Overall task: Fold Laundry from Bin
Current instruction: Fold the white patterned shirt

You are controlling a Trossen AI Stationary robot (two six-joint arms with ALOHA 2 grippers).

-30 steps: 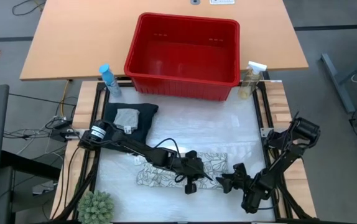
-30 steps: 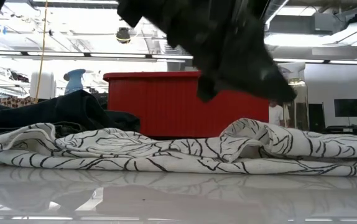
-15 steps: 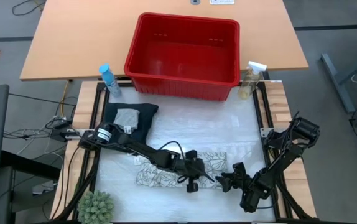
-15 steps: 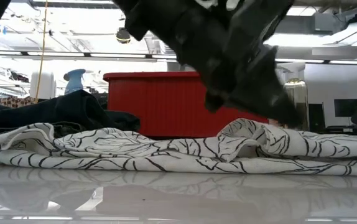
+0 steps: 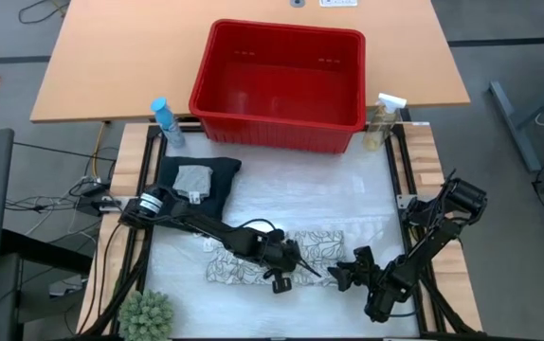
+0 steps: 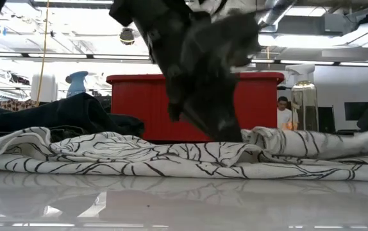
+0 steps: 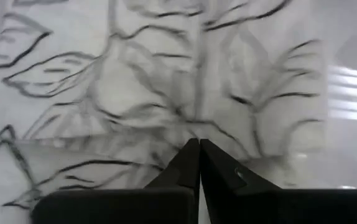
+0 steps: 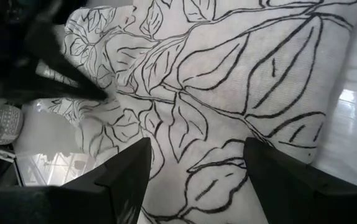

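Only overhead: grey cloth (image 5: 194,179) on trousers (image 5: 217,188)

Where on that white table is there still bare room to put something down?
The widest free patch lies between the red bin and the leaf-print cloth, right of the dark trousers with the grey cloth. A narrow bare strip runs along the near edge. The middle front is crowded: the left gripper is on the cloth, the right gripper beside it.
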